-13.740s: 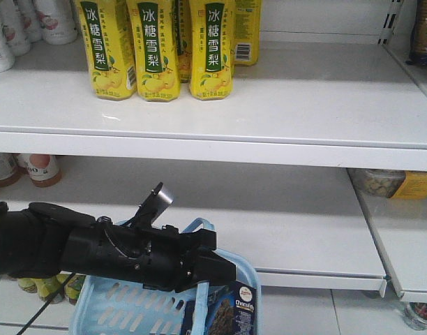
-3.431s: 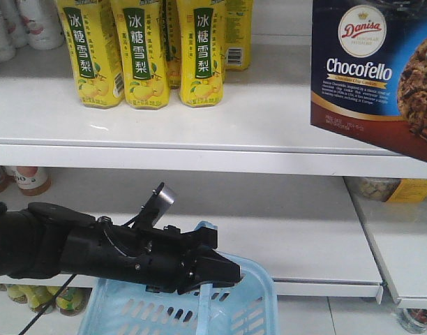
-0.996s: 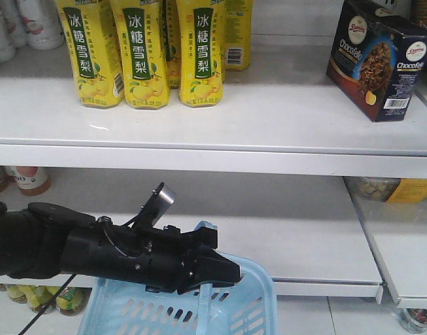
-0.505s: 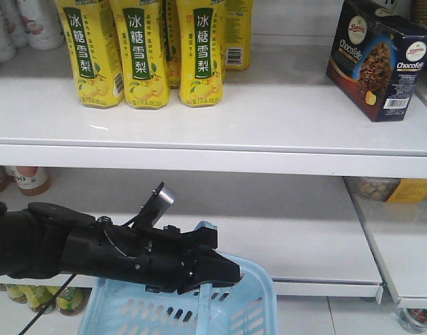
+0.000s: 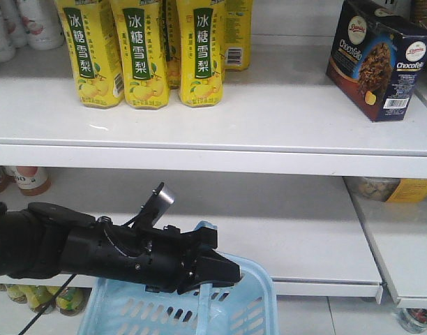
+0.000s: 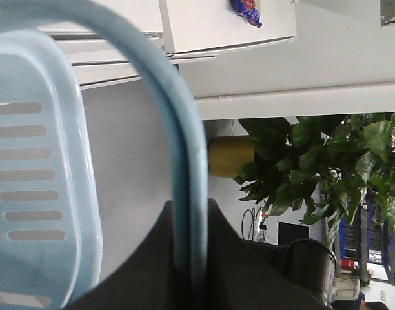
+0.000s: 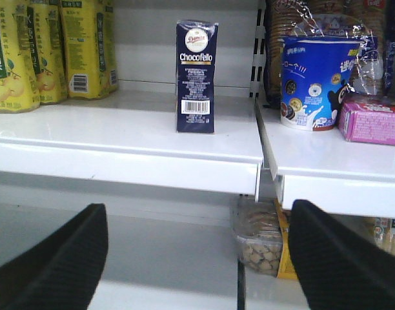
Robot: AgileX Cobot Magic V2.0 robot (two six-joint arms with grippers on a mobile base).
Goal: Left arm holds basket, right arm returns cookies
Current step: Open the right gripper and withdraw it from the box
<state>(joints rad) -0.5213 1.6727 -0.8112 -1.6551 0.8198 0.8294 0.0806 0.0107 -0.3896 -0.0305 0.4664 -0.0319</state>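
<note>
We saw the left arm [image 5: 95, 251] reaching in from the left edge of the front view, its small silver tab [image 5: 163, 197] tilted up from the black body. At its tip, the left gripper [image 5: 215, 273] was clamped on the blue handle [image 5: 203, 307] of the basket [image 5: 245, 310], and our left wrist view showed that handle [image 6: 181, 161] passing straight through the dark jaws, with the slotted basket wall [image 6: 36, 174] to the gripper's left. The basket hung directly beneath the gripper, in front of the lower shelf [image 5: 297, 230].

Above that gripper and a little to its left, the yellow drink cartons [image 5: 140, 52] stood upright in a row on the upper shelf [image 5: 269, 118]. Far up and to its right, the cookies [image 5: 376, 57] stood on the same shelf, turned at an angle, with nothing gripping them.

In our right wrist view the right gripper [image 7: 197, 271] was spread wide with nothing between its black fingers [image 7: 52, 268]. The cookies [image 7: 196, 76] stood upright ahead of and above it, well apart, barcode end facing us near the shelf's right end. Further right sat a blue tub [image 7: 317, 81] and a pink box [image 7: 372, 116].
</note>
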